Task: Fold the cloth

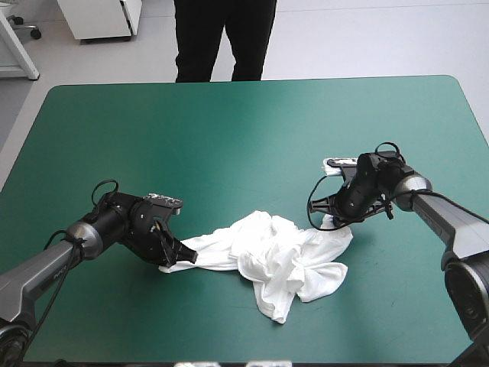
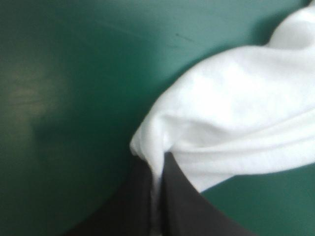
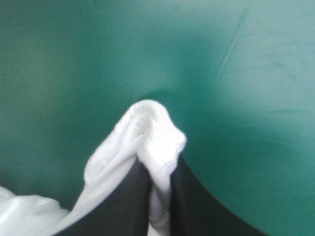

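T-shirt [image 1: 279, 260] crumpled heap on teal-green cover [image 1: 229, 130], toward near edge, between arms. Left gripper [image 1: 183, 257] clamps one end, right gripper [image 1: 338, 220] clamps opposite end. No fold yet; spreading and all folding left.

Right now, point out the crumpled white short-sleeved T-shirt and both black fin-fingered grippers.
T-shirt [image 1: 269, 256]: high view, middle of the crumpled heap.
left gripper [image 2: 157, 166]: left wrist view, between its fingertips, where they pinch the T-shirt.
right gripper [image 3: 159, 166]: right wrist view, between its fingertips, same pinch.
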